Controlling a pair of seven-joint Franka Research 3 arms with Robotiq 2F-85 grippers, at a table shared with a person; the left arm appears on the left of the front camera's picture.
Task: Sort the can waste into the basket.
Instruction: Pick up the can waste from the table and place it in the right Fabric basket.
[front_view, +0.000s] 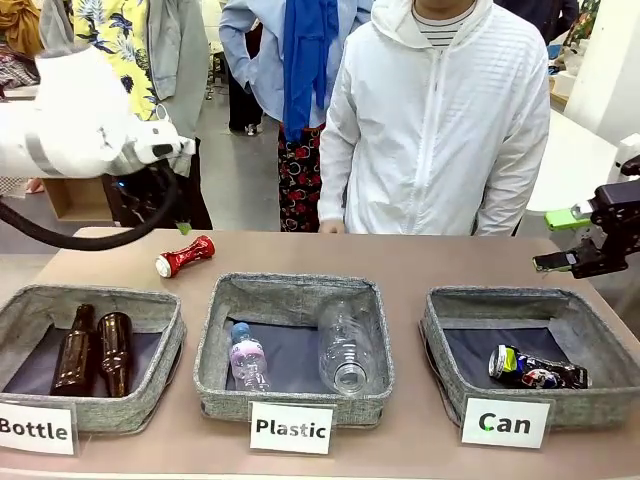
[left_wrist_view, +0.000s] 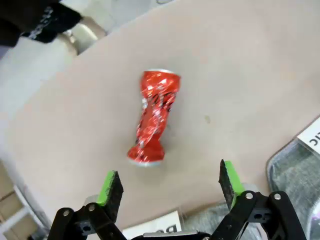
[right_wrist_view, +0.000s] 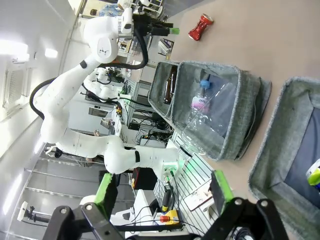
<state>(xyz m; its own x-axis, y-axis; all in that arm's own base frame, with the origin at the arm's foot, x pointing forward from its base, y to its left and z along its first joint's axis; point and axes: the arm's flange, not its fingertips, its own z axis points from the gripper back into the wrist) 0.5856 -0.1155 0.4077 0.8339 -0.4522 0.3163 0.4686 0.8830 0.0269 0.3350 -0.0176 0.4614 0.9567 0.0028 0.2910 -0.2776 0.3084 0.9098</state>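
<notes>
We are looking at the crushed red can (front_view: 184, 255) lying on bare table (front_view: 400, 260) behind the "Bottle" basket (front_view: 90, 345), well apart from the "Can" basket (front_view: 530, 352), which is already holding the black can (front_view: 535, 368). Our left gripper (left_wrist_view: 170, 182) is hovering above it with fingers spread; in our judgement, we should be straddling the pinched waist squarely before closing. Our right gripper (front_view: 578, 240) is waiting, equally spread, beside the "Can" basket. We are counting two cans, two brown bottles (front_view: 95, 350), two plastic bottles (front_view: 345, 345), three baskets.
</notes>
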